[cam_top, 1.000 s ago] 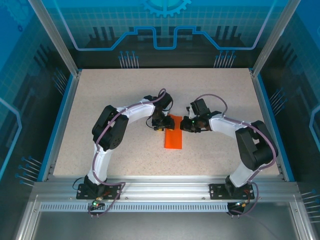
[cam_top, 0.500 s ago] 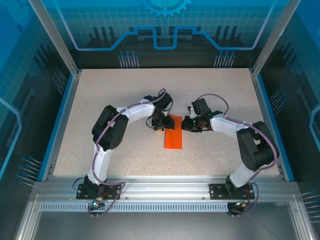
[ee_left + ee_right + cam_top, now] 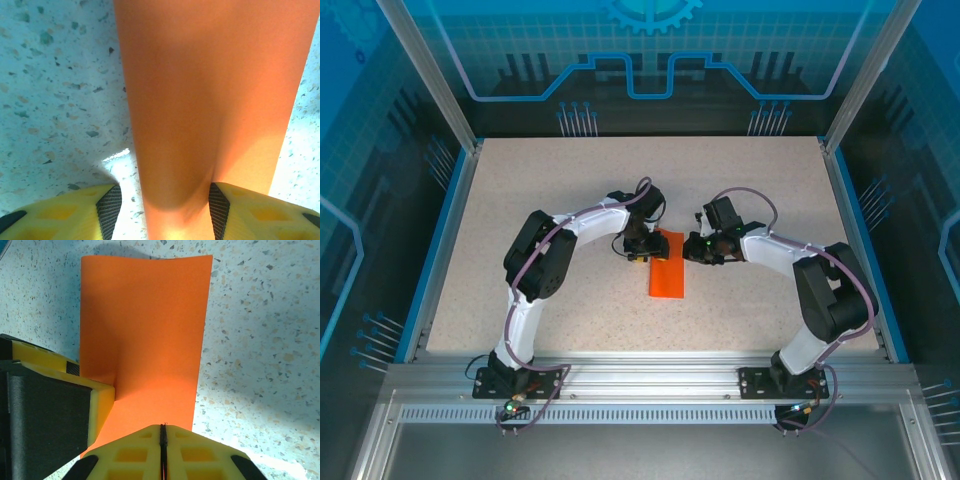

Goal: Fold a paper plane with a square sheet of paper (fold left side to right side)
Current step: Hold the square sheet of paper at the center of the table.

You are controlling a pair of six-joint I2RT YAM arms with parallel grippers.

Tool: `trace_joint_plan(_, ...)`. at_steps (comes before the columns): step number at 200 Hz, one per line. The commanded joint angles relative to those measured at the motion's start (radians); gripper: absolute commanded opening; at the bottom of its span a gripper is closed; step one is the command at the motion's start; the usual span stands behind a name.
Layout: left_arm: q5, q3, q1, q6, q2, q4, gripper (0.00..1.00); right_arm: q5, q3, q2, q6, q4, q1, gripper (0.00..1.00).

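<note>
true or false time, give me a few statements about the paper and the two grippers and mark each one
1. The paper lies on the table as a long orange rectangle. True.
2. The right gripper is wide open. False: its jaws are shut, at the paper's edge.
3. The fingers of the left gripper stand apart with paper between them. True.
4. The paper is already a pointed dart. False: it has square corners and no point.
5. Both grippers are at the paper's near end. False: they are at its far end.
</note>
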Motion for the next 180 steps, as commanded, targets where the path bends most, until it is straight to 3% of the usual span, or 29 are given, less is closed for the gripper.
trace_joint_plan(1,0.033,-0.020,-0.014,-0.007,0.099,0.037,0.55,-0.010,-0.013,-0.013,-0.012,-0.019,-0.010,0.10)
trace_joint_plan(104,0.040,-0.012,-0.016,-0.007,0.110,0.035,0.55,-0.043,-0.003,0.019,-0.005,-0.001,0.002,0.09)
trace_joint_plan(180,0.037,-0.010,-0.016,-0.004,0.110,0.032,0.55,-0.094,0.063,0.135,0.007,0.016,0.039,0.03)
